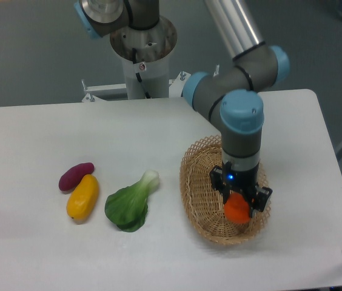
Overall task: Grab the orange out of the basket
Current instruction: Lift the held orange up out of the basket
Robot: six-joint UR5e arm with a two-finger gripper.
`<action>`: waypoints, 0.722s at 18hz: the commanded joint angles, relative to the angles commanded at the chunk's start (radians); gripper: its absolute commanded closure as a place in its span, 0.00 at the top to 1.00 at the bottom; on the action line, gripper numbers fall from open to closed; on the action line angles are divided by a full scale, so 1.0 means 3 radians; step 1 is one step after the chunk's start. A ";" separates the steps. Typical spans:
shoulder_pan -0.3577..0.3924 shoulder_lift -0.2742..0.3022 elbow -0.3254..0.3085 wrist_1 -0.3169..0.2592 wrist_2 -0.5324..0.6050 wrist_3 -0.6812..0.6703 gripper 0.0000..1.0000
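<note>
Over the basket (pixel 196 182), the tool (pixel 241 203) hides the orange's (pixel 238 210) top.

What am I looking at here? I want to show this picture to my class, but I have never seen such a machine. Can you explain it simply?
This is a robot arm, grey tubes joined by blue-capped joints, bolted to a post behind a white table. One fixed camera looks down on the table from the front.

At the arm's end is a gripper, a black hand with two fingers. It is closed around the orange, a small bright round fruit, above the right side of the basket, a shallow oval wicker one. Whether the orange is clear of the basket floor I cannot tell.

Lying on the table to the left are a leafy green vegetable, a long yellow fruit and a small purple vegetable touching it.
</note>
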 joint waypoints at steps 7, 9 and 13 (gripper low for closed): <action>-0.0122 0.0307 0.0083 -0.0458 -0.0209 0.0000 0.67; -0.0184 0.0338 0.0083 -0.0468 -0.0220 -0.0005 0.67; -0.0194 0.0415 0.0021 -0.0550 -0.0215 -0.0031 0.67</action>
